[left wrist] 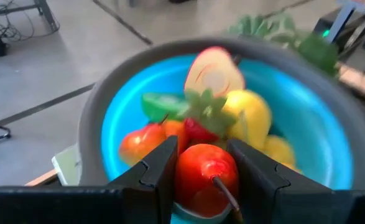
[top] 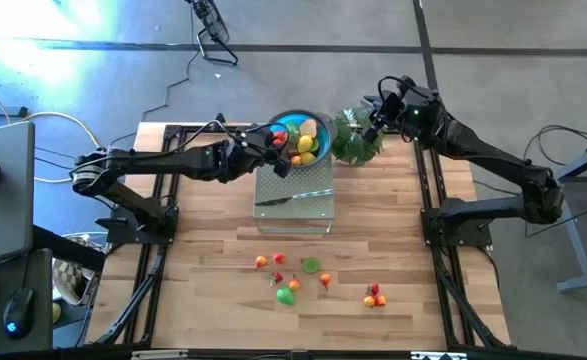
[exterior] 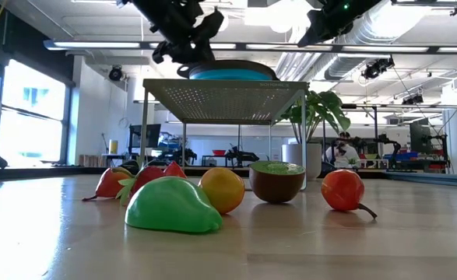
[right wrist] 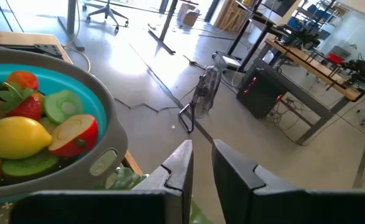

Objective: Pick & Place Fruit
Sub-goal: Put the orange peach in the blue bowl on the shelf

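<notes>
A blue bowl (top: 301, 135) with a grey rim stands on a perforated metal rack (top: 293, 195) at the table's far middle. It holds several toy fruits (left wrist: 232, 106). My left gripper (top: 275, 140) hangs over the bowl's left rim, shut on a red fruit (left wrist: 206, 177) with a brown stem. More fruit (top: 313, 275) lies on the table nearer the front: green (exterior: 172, 206), orange (exterior: 222, 189), a brown half (exterior: 277, 180) and red (exterior: 342, 189). My right gripper (right wrist: 202, 165) hovers by the bowl's far right over a plant, its fingers nearly together with nothing between them. My left gripper pinches the red fruit by its two sides (left wrist: 181, 177) between its two fingers (left wrist: 160, 168). The fingers come from the table's left, slanting a little downward. The fruit is lifted clear over the bowl's left rim, with its stem (left wrist: 227, 196) pointing back toward the wrist.
A slim silver knife (top: 293, 197) lies on the rack in front of the bowl. A leafy green plant (top: 356, 140) stands right of the bowl, under my right arm. Bare wood lies left and right of the loose fruit.
</notes>
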Controlling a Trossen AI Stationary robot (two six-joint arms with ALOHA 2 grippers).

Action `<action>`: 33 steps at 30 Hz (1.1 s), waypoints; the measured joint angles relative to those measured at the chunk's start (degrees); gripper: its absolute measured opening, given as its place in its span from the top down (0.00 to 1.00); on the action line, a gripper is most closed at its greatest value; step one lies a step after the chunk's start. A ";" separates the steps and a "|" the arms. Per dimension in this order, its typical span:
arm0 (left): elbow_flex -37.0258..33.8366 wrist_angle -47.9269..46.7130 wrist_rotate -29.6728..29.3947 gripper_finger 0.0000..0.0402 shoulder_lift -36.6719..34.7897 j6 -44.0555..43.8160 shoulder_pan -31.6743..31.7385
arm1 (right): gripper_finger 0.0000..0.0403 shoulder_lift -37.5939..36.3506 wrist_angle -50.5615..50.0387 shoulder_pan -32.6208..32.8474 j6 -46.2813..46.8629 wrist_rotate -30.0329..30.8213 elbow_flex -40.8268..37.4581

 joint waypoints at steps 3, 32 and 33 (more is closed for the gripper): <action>0.00 -0.69 -0.06 0.69 0.38 0.00 0.00 | 0.87 0.00 -0.01 0.02 0.00 -0.02 0.00; 0.00 2.11 0.62 0.57 0.44 -1.99 1.50 | 0.87 0.00 -0.04 0.02 0.00 0.00 0.00; 0.00 2.31 1.19 0.55 0.44 -2.01 1.49 | 0.87 0.00 -0.04 0.02 0.00 0.00 0.00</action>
